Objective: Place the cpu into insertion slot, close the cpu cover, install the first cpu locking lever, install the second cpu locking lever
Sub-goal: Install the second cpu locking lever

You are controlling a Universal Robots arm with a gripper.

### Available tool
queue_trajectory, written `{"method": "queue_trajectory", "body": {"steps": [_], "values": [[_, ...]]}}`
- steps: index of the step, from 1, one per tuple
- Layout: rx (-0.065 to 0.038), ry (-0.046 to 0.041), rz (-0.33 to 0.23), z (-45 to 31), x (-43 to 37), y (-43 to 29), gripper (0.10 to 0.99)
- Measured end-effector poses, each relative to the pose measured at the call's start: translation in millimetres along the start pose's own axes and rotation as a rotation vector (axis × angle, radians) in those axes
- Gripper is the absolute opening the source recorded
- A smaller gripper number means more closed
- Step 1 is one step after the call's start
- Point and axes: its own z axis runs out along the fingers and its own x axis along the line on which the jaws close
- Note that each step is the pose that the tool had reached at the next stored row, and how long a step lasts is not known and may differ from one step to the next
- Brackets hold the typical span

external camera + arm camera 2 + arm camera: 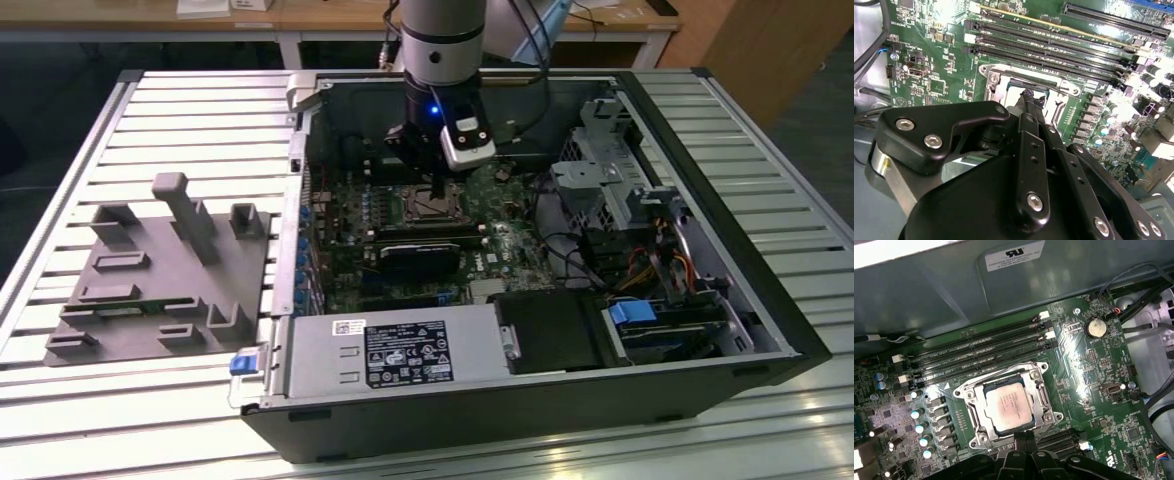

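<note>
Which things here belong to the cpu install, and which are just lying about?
Job: cpu, showing through the lowered cpu cover; end effector above them.
Lying about: grey fixture plate, memory slots, coin battery, power supply.

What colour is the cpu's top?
Dull silver-grey: the small square cpu, best in the first wrist view.
</note>
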Motion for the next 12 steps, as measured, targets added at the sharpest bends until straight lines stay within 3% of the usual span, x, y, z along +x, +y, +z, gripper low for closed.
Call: {"method": "queue_trajectory", "body": {"steps": [6, 9, 12], "values": [[-0.006, 0.002, 0.0, -0.1, -2.5, -7.4, 0.102], [-0.016, 0.0052, 0.001, -0.1, -3.9, -11.8, 0.102], [-0.033, 0.0111, 0.002, -0.1, -5.2, -15.7, 0.102]]}}
